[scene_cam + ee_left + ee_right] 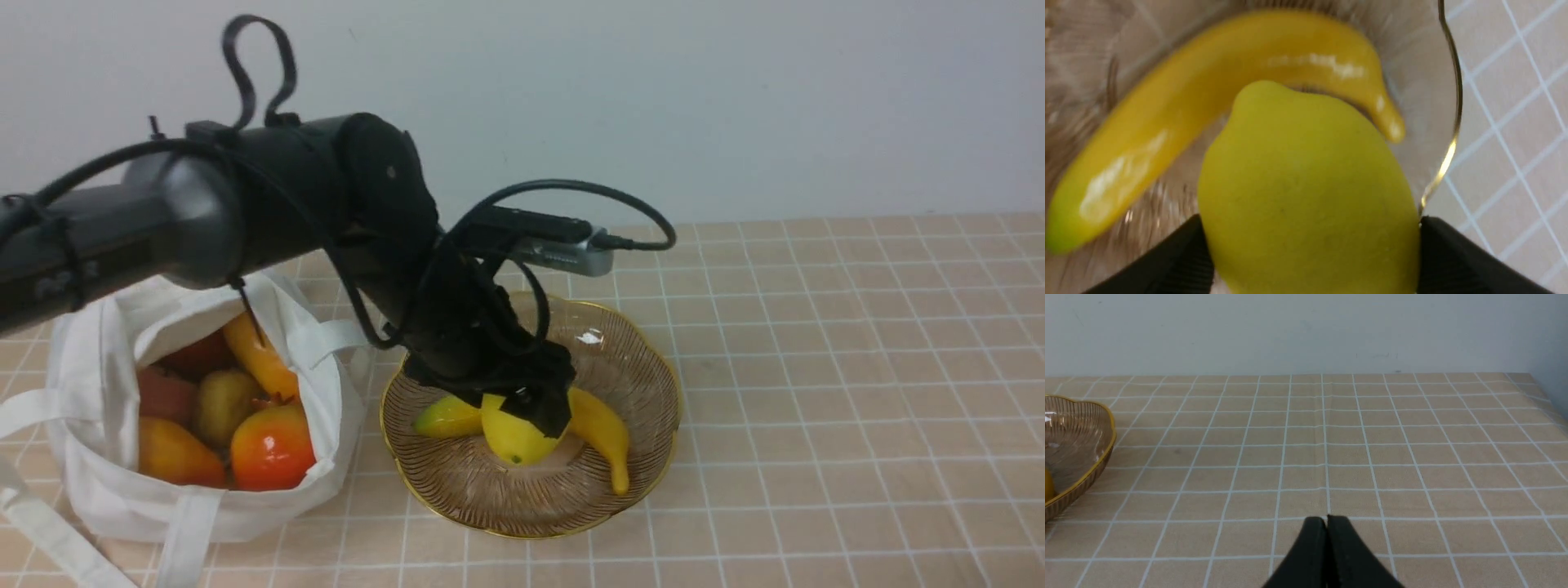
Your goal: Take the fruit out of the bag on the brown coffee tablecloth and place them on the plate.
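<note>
1. Currently the left end effector is grasping the lemon, with one black finger on each side of it, low in the plate at frame center. Can't tell if the lemon touches the glass.
2. Banana lies in the plate right behind the lemon. Its middle is hidden by the lemon and end effector, and its green end pokes out to the left.
3. Bag sits lower left, just beside the plate, mouth open. Inside are the pomegranate, an orange pear, the kiwi and a reddish piece.
4. Left arm crosses the upper left, blocking the bag's back edge and the plate's far-left rim.
5. Right end effector is clenched and empty over bare tablecloth on the bench, with the plate rim at far left of its view.
</note>
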Controlling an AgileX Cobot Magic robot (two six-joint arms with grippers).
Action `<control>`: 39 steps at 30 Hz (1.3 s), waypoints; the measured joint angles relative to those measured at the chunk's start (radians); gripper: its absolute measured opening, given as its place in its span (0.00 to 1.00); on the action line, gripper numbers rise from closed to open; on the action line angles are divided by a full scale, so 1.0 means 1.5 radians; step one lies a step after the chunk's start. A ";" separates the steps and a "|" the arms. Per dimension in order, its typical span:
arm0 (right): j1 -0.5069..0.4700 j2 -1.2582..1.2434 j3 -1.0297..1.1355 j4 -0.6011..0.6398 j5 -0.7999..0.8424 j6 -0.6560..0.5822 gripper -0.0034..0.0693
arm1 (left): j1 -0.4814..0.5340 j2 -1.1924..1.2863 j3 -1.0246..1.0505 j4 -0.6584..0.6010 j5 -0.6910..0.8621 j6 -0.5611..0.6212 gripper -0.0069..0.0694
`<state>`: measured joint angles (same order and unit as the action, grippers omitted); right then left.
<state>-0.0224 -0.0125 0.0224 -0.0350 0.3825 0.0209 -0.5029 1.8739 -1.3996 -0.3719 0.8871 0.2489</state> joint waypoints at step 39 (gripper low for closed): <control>0.000 0.000 0.000 -0.001 0.000 0.000 0.02 | -0.003 -0.250 -0.192 0.242 0.236 -0.065 0.08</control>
<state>-0.0224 -0.0125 0.0224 -0.0359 0.3825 0.0209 -0.5076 1.4989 -1.6882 -0.0082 1.2411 0.1519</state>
